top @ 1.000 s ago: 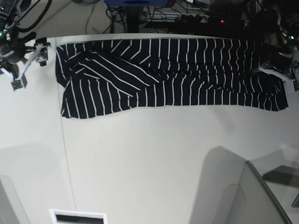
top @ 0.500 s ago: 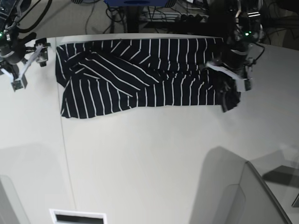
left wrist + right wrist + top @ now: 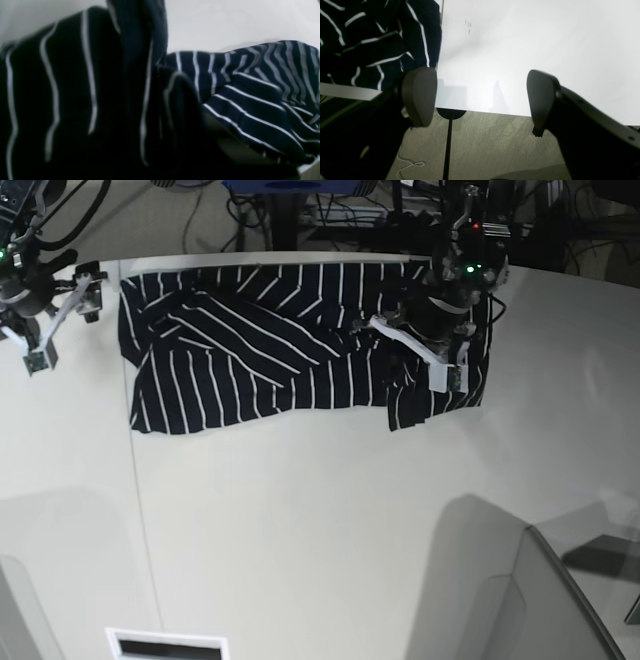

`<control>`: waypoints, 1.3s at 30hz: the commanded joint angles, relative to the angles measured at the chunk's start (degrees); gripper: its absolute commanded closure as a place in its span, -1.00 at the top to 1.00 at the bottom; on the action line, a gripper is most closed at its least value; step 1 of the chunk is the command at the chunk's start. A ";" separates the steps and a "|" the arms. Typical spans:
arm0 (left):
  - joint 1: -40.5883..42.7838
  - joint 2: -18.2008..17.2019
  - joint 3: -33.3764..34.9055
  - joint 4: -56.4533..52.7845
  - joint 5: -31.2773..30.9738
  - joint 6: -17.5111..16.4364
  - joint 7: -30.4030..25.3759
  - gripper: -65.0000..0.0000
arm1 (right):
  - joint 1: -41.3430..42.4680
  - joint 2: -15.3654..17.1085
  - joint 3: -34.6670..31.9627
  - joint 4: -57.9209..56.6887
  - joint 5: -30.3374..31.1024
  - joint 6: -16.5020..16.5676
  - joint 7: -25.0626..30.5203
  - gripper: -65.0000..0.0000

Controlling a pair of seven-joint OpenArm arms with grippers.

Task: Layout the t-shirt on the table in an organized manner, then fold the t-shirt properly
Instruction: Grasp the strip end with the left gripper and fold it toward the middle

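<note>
- T-shirt [image 3: 260,340]: dark navy with thin white stripes, spread along the far edge of the surface [image 3: 320,520] in my base view, with its right end lifted and doubled back over the middle.
- Left hand [image 3: 440,350]: I see it in the base view over that doubled-back end, clamped on the t-shirt, a flap hanging below it toward the near side.
- Left wrist view: I get only striped cloth [image 3: 100,100] filling the picture at close range, blurred, with pale surface [image 3: 225,22] behind; the fingers themselves are hidden there.
- Right hand [image 3: 480,97]: in the right wrist view its two dark pads [image 3: 420,95] stand wide apart with nothing between them, over the surface edge; the t-shirt's end [image 3: 370,45] lies just beside one pad, not gripped.
- Base view alone shows both arms at once; the right hand [image 3: 40,320] sits just off the garment's other end.
- Surface: off-white, smooth, with a thin dark seam line [image 3: 140,520].
- Room: grey carpeted floor [image 3: 482,145] under the edge; cables [image 3: 330,215] behind the far side.
</note>
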 commanded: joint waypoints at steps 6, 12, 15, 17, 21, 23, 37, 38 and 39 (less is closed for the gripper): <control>-3.26 -0.47 7.40 -1.08 -0.35 2.12 -1.31 -1.00 | 0.22 0.64 0.21 0.79 0.24 0.03 0.74 0.63; -5.20 -0.12 10.57 -3.45 -0.44 2.21 -1.31 -1.00 | 0.22 0.64 0.21 0.79 0.24 0.03 0.83 0.63; -5.46 -0.12 10.83 -4.68 -0.52 2.21 -1.31 -1.00 | 0.31 0.64 0.21 0.79 0.24 0.03 0.92 0.63; -5.55 -0.12 10.83 -5.21 -0.61 2.21 -1.31 -1.00 | 0.75 0.64 0.21 0.79 0.24 0.03 0.74 0.63; -6.34 -0.21 11.71 -5.21 -0.70 2.21 -1.31 -1.00 | 1.01 0.64 0.21 -0.09 0.24 0.03 0.74 0.63; -6.51 -0.39 12.59 -5.21 -0.79 2.21 -1.31 -1.00 | 1.19 0.64 0.21 -1.15 0.24 0.03 0.83 0.63; -8.10 -0.65 21.47 -4.59 -0.88 1.68 -1.31 0.28 | 1.45 0.73 0.21 -2.38 0.24 0.03 0.83 0.63; -8.36 -0.65 22.00 -4.50 -0.88 1.68 -1.31 0.40 | 1.45 0.73 0.21 -2.38 0.24 0.03 0.83 0.63; -8.89 -0.65 22.79 -4.24 -0.88 1.68 -1.31 0.54 | 1.45 0.73 0.21 -2.38 0.24 0.03 0.83 0.63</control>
